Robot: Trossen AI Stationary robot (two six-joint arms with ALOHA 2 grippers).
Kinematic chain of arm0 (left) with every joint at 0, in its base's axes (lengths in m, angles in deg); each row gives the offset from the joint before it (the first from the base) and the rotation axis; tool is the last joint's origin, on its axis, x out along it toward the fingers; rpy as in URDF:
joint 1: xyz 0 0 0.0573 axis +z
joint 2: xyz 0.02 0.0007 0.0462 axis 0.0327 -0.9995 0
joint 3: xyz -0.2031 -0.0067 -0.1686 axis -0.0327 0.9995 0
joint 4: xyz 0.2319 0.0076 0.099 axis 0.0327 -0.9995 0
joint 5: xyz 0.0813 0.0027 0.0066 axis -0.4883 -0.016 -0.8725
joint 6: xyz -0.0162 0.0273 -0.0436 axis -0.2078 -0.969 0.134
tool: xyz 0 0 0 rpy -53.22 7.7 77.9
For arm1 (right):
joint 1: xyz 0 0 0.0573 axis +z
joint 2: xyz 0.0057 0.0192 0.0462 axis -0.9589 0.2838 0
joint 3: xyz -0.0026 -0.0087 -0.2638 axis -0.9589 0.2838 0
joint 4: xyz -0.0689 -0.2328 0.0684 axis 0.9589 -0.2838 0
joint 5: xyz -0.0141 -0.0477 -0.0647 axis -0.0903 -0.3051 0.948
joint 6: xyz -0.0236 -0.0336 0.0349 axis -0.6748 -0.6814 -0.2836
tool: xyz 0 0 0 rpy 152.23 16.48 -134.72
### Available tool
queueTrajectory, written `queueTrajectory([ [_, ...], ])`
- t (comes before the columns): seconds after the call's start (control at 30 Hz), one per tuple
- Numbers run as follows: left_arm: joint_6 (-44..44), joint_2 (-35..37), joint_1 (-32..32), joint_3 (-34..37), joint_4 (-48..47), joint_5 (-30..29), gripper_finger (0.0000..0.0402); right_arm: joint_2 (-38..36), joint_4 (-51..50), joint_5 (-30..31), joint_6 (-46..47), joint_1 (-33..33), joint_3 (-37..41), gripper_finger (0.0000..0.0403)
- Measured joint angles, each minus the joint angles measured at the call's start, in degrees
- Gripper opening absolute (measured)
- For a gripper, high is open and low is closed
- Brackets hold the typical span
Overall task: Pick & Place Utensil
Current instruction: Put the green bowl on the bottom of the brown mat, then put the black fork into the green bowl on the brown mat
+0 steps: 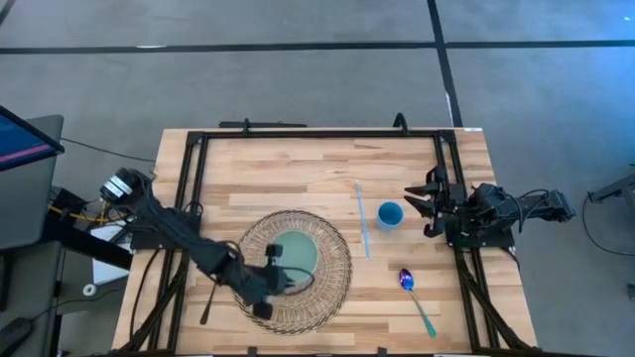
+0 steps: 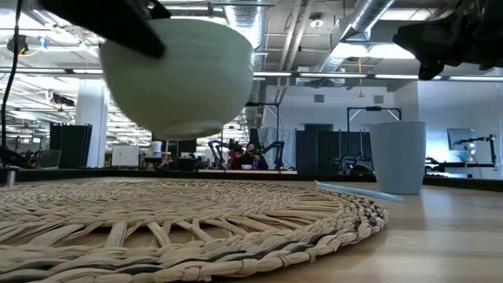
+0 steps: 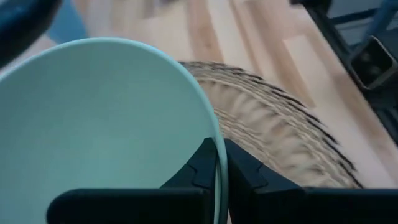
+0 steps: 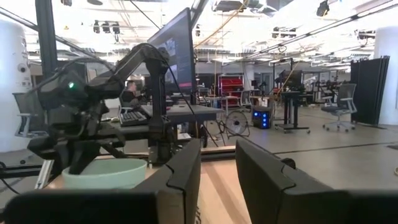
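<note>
A pale green bowl (image 1: 296, 256) hangs over the round woven placemat (image 1: 332, 288); in the low view the bowl (image 2: 181, 75) is clear of the mat (image 2: 189, 224). My left gripper (image 1: 275, 270) is shut on the bowl, at its near left side. A spoon (image 1: 415, 300) with a purple bowl and a teal handle lies flat on the table at the near right. My right gripper (image 1: 422, 203) waits open at the right edge, fingers pointing toward a blue cup (image 1: 390, 214). My left gripper pinches the bowl's rim (image 3: 214, 134), one finger (image 3: 199, 168) inside the bowl and one outside. The fingers slant down from the table's near left. The bowl is lifted clear of the placemat, mouth up.
A pale blue straw (image 1: 362, 218) lies just left of the cup. A thin dark utensil (image 1: 208, 302) lies left of the mat. A black frame (image 1: 189, 198) runs along the table's left, far and right sides. Bare wood shows at the far side.
</note>
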Motion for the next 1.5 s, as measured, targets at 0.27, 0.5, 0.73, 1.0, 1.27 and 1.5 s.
queueTrajectory([
  [0.27, 7.21, -3.86, -3.78, 0.00, 0.92, 0.11, 0.0014, 0.00, -1.13, -0.05, 0.46, -0.02, -0.04, 0.0095],
  [0.5, 8.37, -7.49, -6.05, 0.00, 6.35, 1.69, 0.0013, 0.00, -1.16, -0.16, 0.46, -0.02, -0.04, 0.0095],
  [0.73, 8.51, -8.89, -7.02, 0.02, 7.05, 1.57, 0.0014, 0.00, -1.16, -0.17, 0.46, -0.02, -0.04, 0.0095],
  [1.0, 11.14, -8.92, -7.00, 0.02, 7.02, 1.90, 0.0024, -0.02, -2.39, -0.20, 3.44, 0.00, -0.04, 0.0095],
  [1.27, 15.73, -8.92, -6.82, 0.02, 6.82, 2.32, 0.0046, -0.02, -4.38, -0.20, 5.98, 0.00, -0.04, 0.0095],
  [1.5, 17.20, -8.92, -6.81, 0.04, 7.95, 2.28, 0.0069, -0.02, -4.40, -0.20, 6.01, 0.00, -0.04, 0.0095],
])
